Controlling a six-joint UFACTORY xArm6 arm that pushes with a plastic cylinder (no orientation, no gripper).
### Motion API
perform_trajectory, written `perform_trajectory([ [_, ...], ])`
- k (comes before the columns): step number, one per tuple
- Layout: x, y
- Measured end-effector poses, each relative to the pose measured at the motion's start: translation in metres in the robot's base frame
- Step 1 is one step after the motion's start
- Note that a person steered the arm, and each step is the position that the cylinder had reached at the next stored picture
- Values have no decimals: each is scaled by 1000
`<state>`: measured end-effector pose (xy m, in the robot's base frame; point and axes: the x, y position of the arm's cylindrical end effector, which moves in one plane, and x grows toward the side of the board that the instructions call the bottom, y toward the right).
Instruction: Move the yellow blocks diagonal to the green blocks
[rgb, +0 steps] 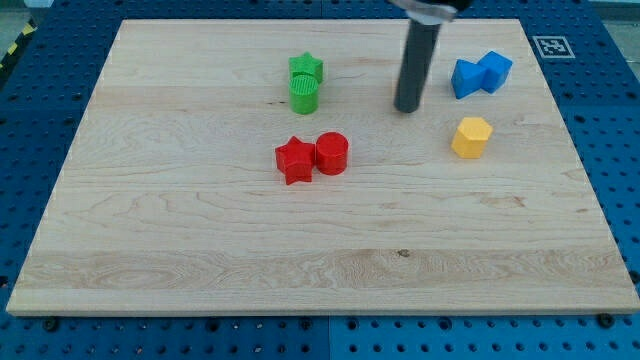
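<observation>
My tip (407, 107) is resting on the pale wooden table (200, 250), its rod cut off at the far edge; there is no pincer. The yellow hexagonal block (472, 137) is sitting near-right of it, well apart from the green star block (307, 68) touching the green cylinder block (304, 95) at left.

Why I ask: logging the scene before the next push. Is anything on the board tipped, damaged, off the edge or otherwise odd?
Nothing stands out. The green star and green cylinder, red star and red cylinder, and two blue blocks sit in touching pairs, the yellow hexagon alone, all flat on the wooden board. My tip is at a second yellow block, mostly hidden behind the rod.
</observation>
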<state>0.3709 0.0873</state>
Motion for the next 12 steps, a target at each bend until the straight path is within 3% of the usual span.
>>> perform_trajectory([
  [1,-15,-42],
  [4,-92,-44],
  [5,-80,-18],
  [7,-13,49],
  [9,-17,48],
  [11,34,83],
  [12,28,69],
])
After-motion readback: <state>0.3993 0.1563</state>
